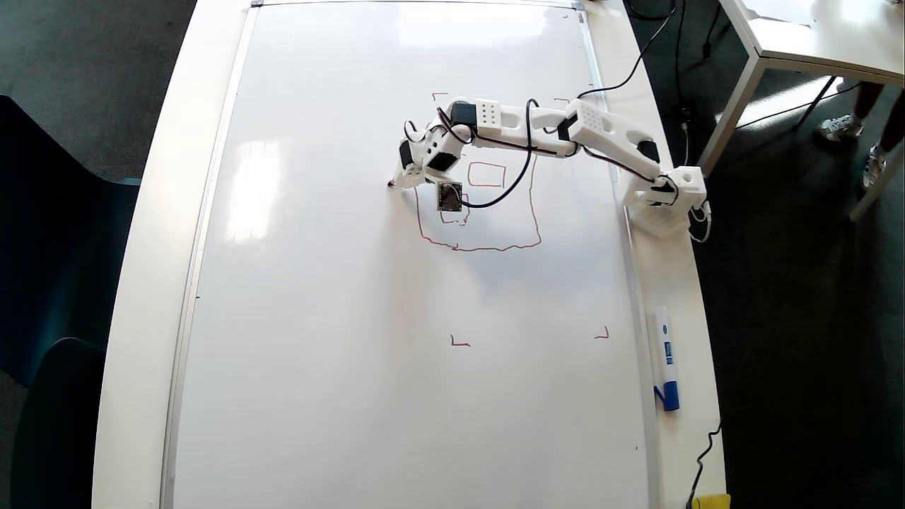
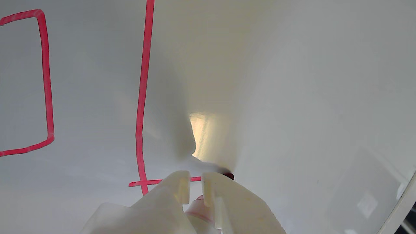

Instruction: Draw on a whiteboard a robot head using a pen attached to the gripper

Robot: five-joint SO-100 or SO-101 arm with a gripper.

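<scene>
The whiteboard (image 1: 318, 297) fills most of the overhead view. On it is the robot head (image 1: 481, 247), a wobbly red outline with a small rectangle (image 1: 486, 174) inside; the arm hides its upper part. My gripper (image 1: 404, 179) hangs over the outline's upper left corner, shut on the pen (image 1: 392, 184), whose dark red tip touches the board. In the wrist view the white fingers (image 2: 180, 190) clamp the pen (image 2: 198, 208). Its tip (image 2: 228, 176) sits at the end of a short red stroke (image 2: 149, 183) crossing a long red line (image 2: 143, 97).
Red corner marks (image 1: 459, 343) (image 1: 602, 334) lie below the drawing. A white marker with a blue cap (image 1: 666, 360) rests on the table strip right of the board. The arm base (image 1: 664, 194) and black cables (image 1: 509, 191) stand at the right. Another white table (image 1: 813, 42) is at top right.
</scene>
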